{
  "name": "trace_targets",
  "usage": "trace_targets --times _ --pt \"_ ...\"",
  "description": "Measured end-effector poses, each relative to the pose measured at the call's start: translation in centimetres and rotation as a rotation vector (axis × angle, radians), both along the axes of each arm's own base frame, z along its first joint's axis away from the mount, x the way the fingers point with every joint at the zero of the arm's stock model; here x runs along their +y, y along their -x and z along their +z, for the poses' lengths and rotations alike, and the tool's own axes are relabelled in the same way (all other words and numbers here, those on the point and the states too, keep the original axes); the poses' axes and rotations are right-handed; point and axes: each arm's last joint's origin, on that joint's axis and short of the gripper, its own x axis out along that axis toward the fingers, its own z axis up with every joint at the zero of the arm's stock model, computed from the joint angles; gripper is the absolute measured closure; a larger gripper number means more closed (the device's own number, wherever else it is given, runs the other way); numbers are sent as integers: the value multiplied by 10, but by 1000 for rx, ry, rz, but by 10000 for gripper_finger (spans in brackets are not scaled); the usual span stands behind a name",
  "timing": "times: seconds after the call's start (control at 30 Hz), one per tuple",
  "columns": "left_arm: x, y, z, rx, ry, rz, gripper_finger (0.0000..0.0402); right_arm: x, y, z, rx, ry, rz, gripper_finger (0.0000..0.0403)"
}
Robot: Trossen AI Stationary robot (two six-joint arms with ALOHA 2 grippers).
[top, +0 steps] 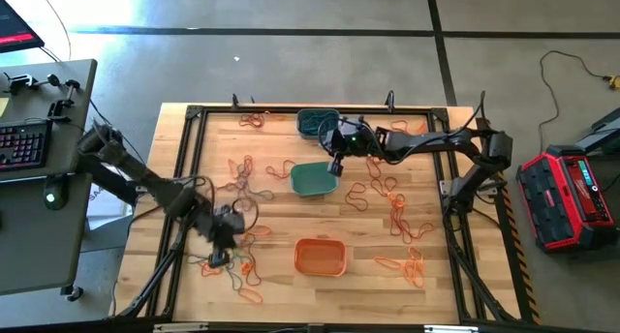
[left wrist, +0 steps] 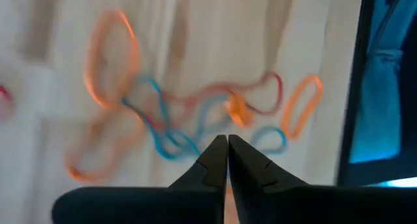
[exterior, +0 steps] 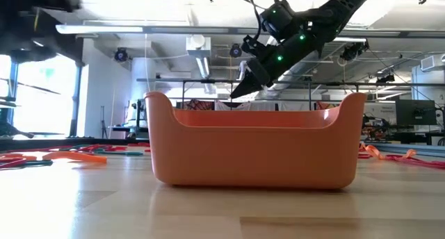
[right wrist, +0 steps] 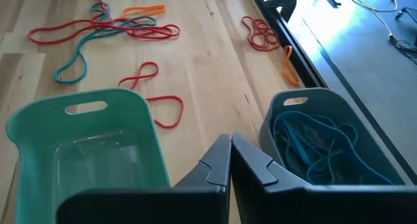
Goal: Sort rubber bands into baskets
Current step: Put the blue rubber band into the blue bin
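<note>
Three baskets stand on the wooden table: grey-blue (top: 317,122) at the far side, teal-green (top: 313,179) in the middle, orange (top: 320,257) near the front. Orange, red and blue-teal rubber bands (top: 392,202) lie scattered on the table. My right gripper (top: 336,165) is shut and empty in the air between the teal-green basket (right wrist: 85,146) and the grey-blue basket (right wrist: 326,146), which holds blue bands (right wrist: 313,142). My left gripper (top: 223,238) is shut, above a tangle of orange, red and blue bands (left wrist: 189,113) at the front left.
A black frame (top: 184,178) runs around the table top. More bands lie at the far left (top: 254,120) and front right (top: 407,265). The orange basket (exterior: 254,145) fills the low view, with my right gripper (exterior: 243,83) above and behind it.
</note>
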Motion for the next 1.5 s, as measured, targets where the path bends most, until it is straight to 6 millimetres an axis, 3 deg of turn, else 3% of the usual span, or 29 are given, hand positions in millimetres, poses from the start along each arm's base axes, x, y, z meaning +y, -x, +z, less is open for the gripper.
trace_targets --times 0.17,0.37,0.63,1.33,1.5 --pt "-25 8 -16 94 -16 74 363 3 -1 0 1 -6 -4 403" --pt "-41 8 -41 71 -223 -39 330 9 -3 0 9 16 -18 403" --pt "-45 4 -60 92 -345 -152 326 13 -3 -1 20 10 -10 403" --pt "-46 -1 -73 131 -399 -257 326 14 -2 -4 45 4 -8 403" --pt "-47 -3 -74 119 -391 -269 351 14 -2 -4 45 3 -8 403"
